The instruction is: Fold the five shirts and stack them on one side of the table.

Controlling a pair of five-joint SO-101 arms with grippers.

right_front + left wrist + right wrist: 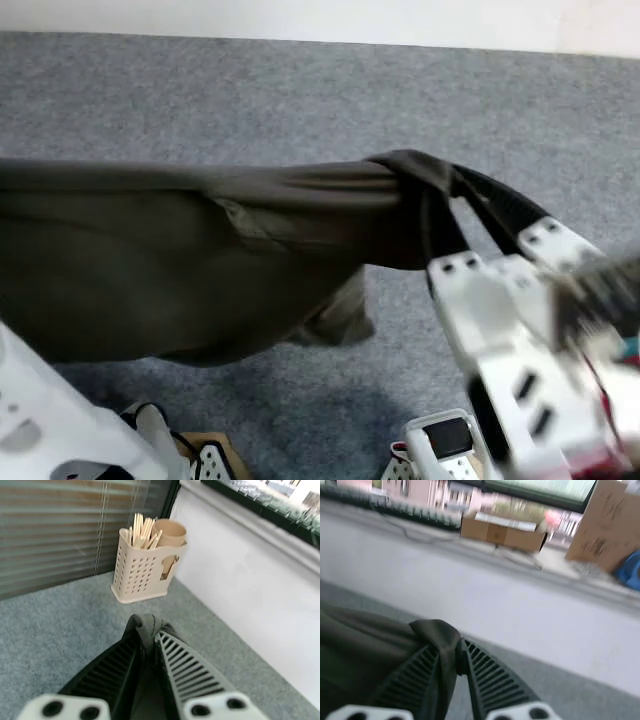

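Dark olive shirt point(200, 250) hangs stretched between both hands over grey desk point(300, 80). Left hand point(148, 637) clenched on one bunched corner. Right hand point(451, 649) clenched on other. Beige basket point(145, 572) of wooden sticks stands on desk beyond left hand.

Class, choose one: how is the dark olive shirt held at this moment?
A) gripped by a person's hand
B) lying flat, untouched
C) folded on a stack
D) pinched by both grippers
D: the wrist views show the left gripper and right gripper with jaws closed on bunched cloth of the dark olive shirt.
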